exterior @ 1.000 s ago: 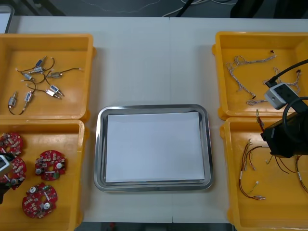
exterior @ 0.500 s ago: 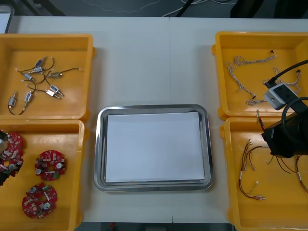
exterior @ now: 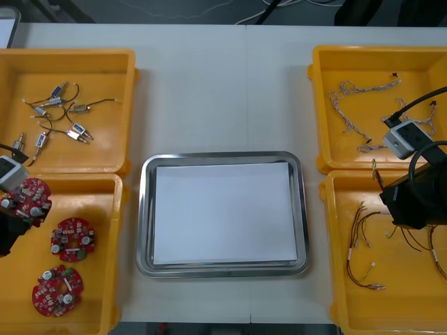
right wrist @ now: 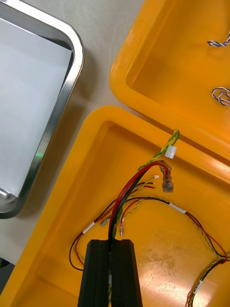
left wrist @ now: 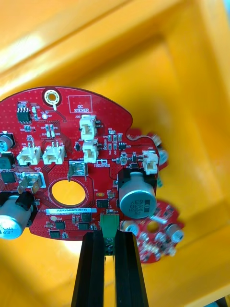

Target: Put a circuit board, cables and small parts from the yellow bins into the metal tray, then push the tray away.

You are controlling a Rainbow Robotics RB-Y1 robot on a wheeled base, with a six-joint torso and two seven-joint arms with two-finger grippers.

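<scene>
My left gripper [left wrist: 109,237] is shut on the edge of a round red circuit board [left wrist: 72,168], holding it raised over the near left yellow bin [exterior: 105,209]. In the front view this board [exterior: 26,197] sits at the left gripper [exterior: 17,218], near the bin's far wall. Two more boards [exterior: 72,239] lie in the bin below. My right gripper [right wrist: 111,245] is low in the near right yellow bin [right wrist: 72,192], shut on a red and black cable [right wrist: 139,180]. In the front view the right gripper [exterior: 401,209] is among those cables [exterior: 362,241]. The metal tray [exterior: 144,209], white inside, lies between the bins.
Small metal parts [exterior: 52,118] with short wires lie in the far left yellow bin [exterior: 126,84]. Twisted blue and white cables [exterior: 356,105] lie in the far right yellow bin [exterior: 321,84]. Bare table stretches beyond the tray's far rim.
The left gripper has lifted the circuit board out of the pile and carried it up and toward the bin's far wall. The right arm has stayed put.
</scene>
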